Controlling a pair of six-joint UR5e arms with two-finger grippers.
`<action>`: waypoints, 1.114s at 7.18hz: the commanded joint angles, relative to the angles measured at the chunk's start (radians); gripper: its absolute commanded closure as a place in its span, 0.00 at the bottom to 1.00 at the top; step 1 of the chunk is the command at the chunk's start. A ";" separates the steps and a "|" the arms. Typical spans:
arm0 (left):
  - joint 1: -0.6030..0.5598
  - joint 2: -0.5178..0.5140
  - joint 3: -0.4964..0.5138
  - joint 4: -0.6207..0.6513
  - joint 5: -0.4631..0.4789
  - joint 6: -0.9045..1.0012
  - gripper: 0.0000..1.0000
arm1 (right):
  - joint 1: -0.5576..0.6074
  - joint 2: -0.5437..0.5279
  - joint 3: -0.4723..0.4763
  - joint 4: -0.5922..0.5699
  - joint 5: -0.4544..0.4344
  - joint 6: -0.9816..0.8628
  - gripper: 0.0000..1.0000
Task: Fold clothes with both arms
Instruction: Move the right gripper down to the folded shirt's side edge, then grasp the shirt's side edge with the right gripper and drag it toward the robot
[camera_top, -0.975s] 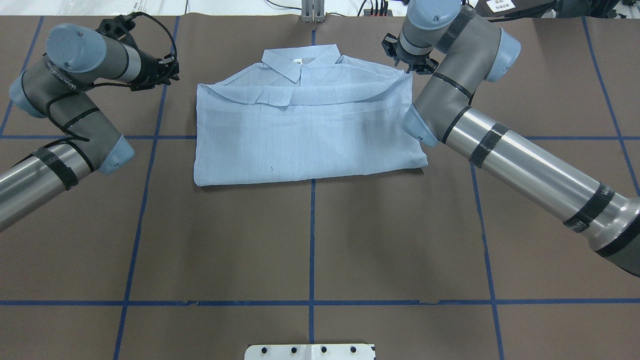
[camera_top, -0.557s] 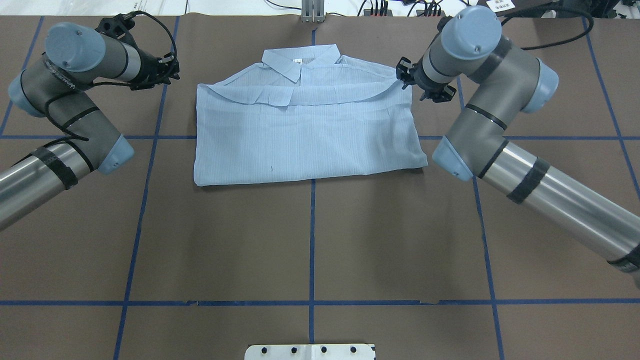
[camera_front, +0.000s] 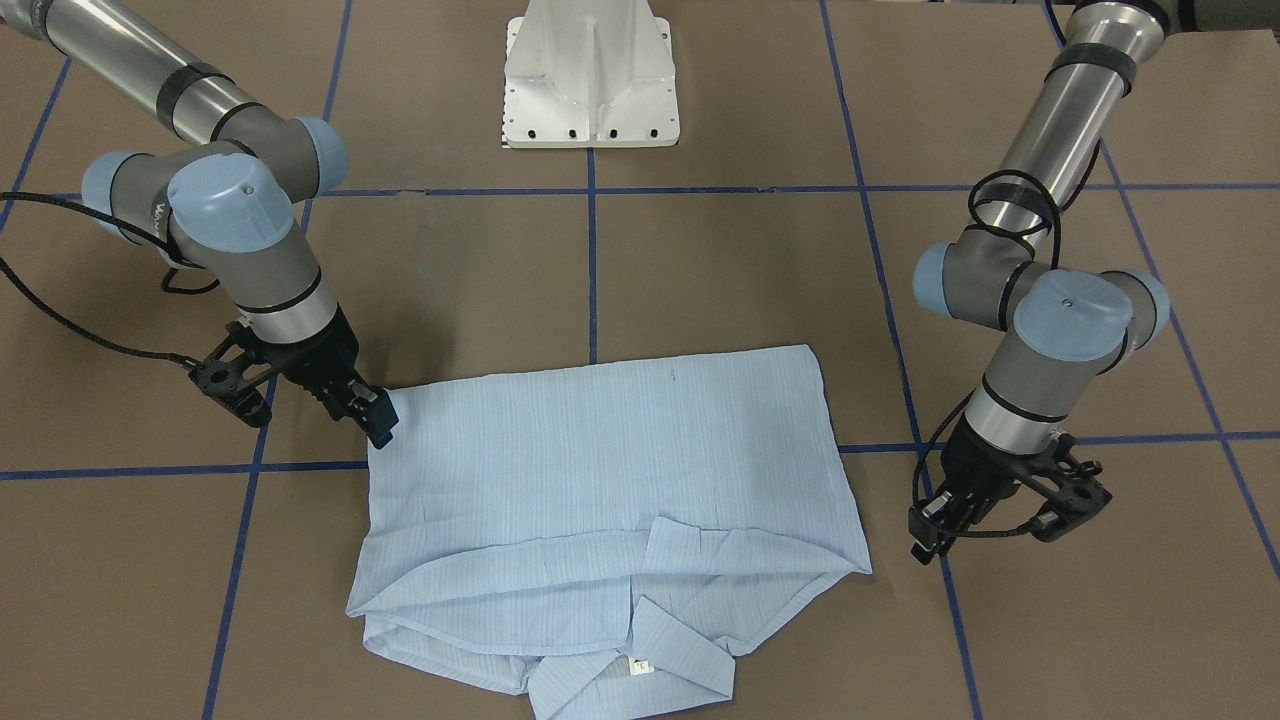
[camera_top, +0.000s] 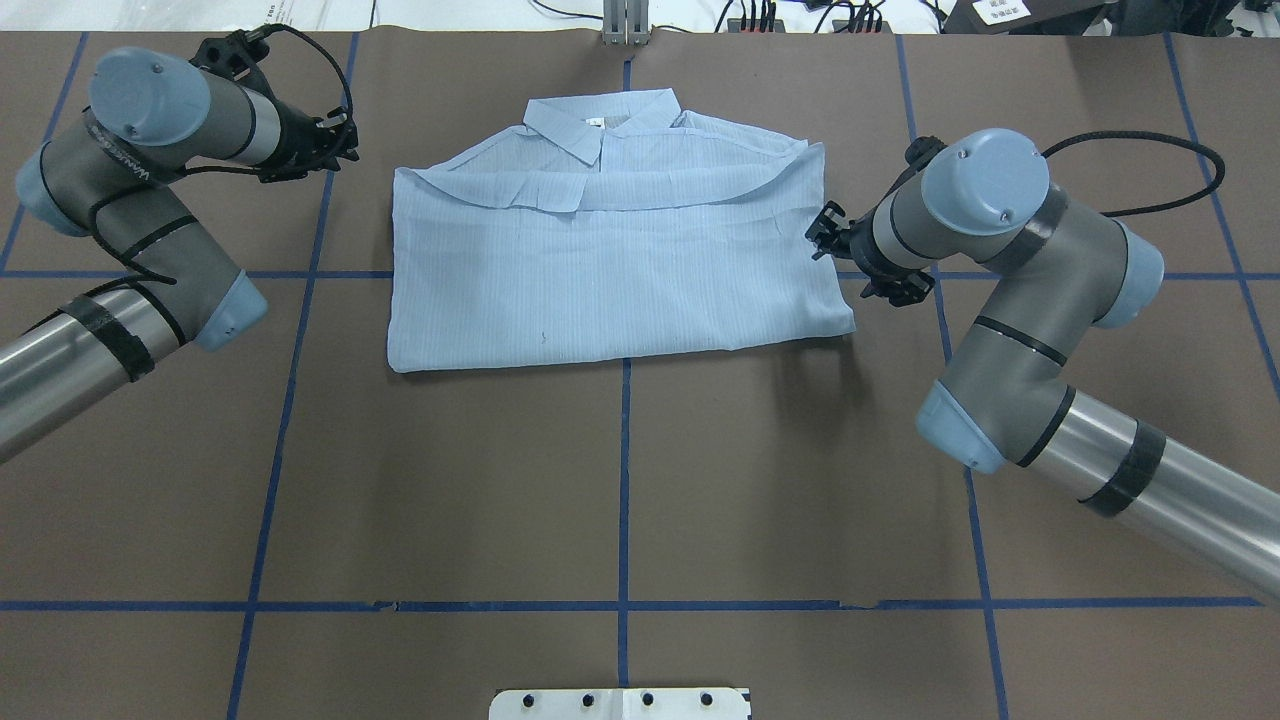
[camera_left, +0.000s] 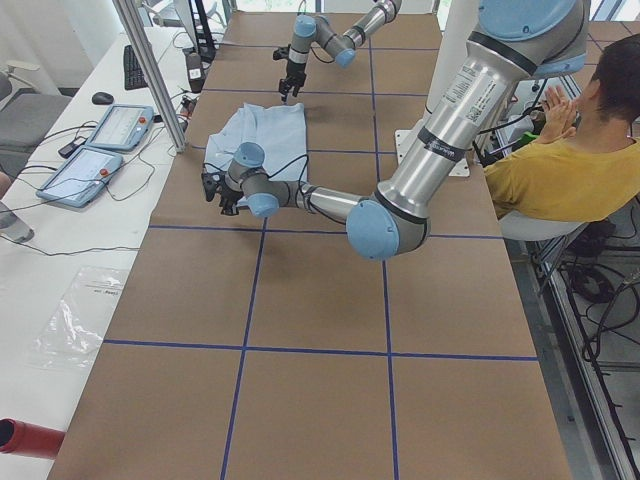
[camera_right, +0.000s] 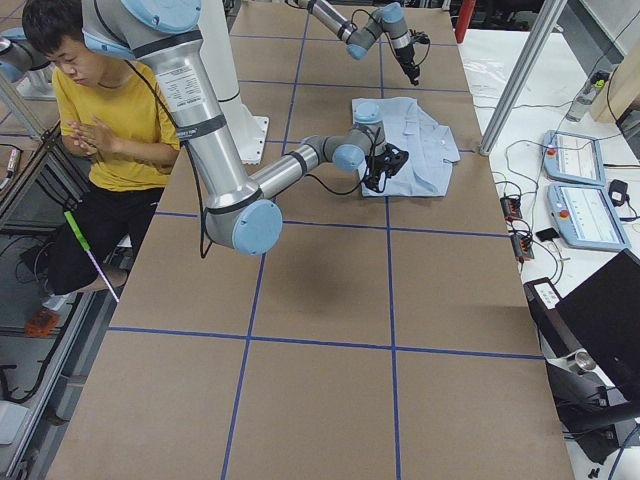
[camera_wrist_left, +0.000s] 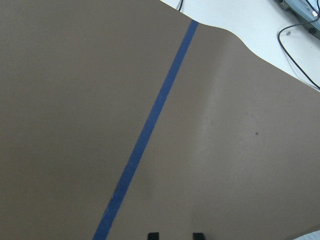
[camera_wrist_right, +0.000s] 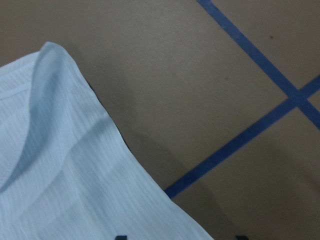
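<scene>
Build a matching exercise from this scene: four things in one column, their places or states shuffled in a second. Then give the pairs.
Things
1. shirt
2. collar
3. left tool
4. right tool

Places or states
A. over bare table, apart from the shirt
B. at the shirt's side edge, fingers either side of it
C. lying folded flat on the table
D. at the shirt's end away from the white base

Pairs: 1-C, 2-D, 3-A, 4-B
</scene>
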 joint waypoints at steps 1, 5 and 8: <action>0.001 0.006 0.003 0.000 0.000 0.006 0.66 | -0.029 -0.024 0.010 -0.001 0.003 0.099 0.23; 0.001 0.011 0.001 -0.001 0.000 0.008 0.67 | -0.050 -0.024 -0.002 -0.002 0.006 0.137 0.29; 0.001 0.012 0.003 -0.001 0.001 0.009 0.68 | -0.053 -0.020 -0.013 -0.002 0.003 0.149 0.83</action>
